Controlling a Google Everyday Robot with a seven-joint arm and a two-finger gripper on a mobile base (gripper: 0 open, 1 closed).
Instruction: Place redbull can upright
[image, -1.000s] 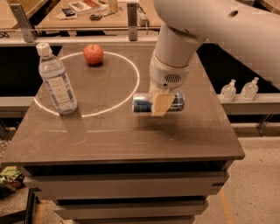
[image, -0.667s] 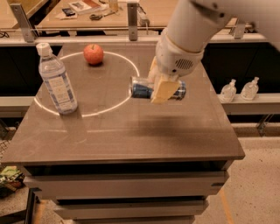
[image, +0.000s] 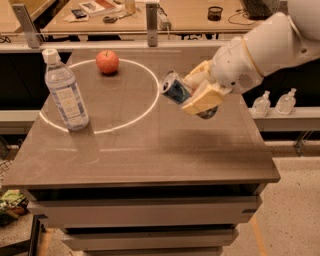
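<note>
The table (image: 150, 150) is dark grey-brown, with 1 thin white ring (image: 150, 107) painted on it. Inside the ring, the apple (image: 107, 61) is red. On the ring's left edge, the bottle (image: 65, 92) is clear, with a white cap and a pale blue-and-white label. Just right of the ring, the gripper (image: 192, 91), its fingers (image: 206, 99) tan, grips the blue-and-silver can (image: 175, 90). The arm (image: 260, 50) is white.
</note>
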